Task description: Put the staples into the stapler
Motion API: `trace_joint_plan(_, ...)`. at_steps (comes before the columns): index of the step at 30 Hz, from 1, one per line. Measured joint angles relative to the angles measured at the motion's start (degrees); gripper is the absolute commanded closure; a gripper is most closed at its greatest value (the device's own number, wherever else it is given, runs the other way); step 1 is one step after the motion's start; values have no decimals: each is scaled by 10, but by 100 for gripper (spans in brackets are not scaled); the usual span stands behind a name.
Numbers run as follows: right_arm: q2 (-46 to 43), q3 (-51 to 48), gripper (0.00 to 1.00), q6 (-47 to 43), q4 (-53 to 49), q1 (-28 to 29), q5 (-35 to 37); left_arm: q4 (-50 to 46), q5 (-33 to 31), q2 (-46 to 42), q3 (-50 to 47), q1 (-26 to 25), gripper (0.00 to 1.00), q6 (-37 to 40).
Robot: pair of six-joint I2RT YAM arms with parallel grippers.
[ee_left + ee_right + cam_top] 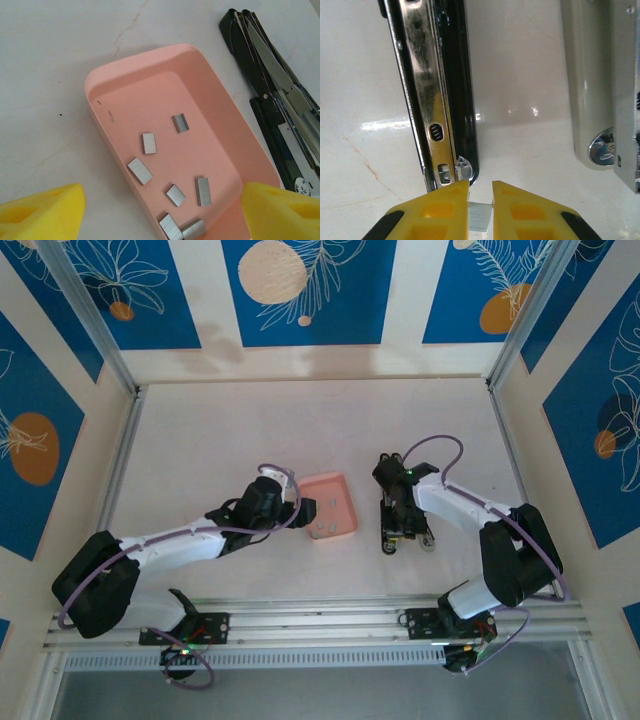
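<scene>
Right fingers (435,210) pinch one staple strip (481,220) at the rail end of the open stapler (442,100), not yet aligned for loading; left fingers (45,212) hang wide above spare staples (147,143) in the pink tray (125,65).

We note the staples (142,171) as bare silvery-grey metal, finely ribbed, with a satin sheen.
Tray (150,85): pink, smooth, matt, plastic by the look.
Table (50,60): white with faint stone-like veins and smooth; in the right wrist view we see glossy reflections on it.
Stapler (262,107): glossy black body. Its inner rail (422,75) is polished bright metal, slightly smudged.
Staple strip (481,220) in the right gripper (481,187): pale ribbed metal.
Fingers (440,210) there and on the left gripper (162,200): yellow, matt, plastic-looking.
</scene>
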Motion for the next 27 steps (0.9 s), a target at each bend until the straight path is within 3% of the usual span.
trace_joint_plan(13, -67, 20, 82, 4, 12, 8, 11, 0, 0, 0, 0, -1, 19, 0)
trace_joint_plan(27, -47, 9, 82, -20, 58, 14, 20, 0, 0, 0, 0, -1, 19, 2)
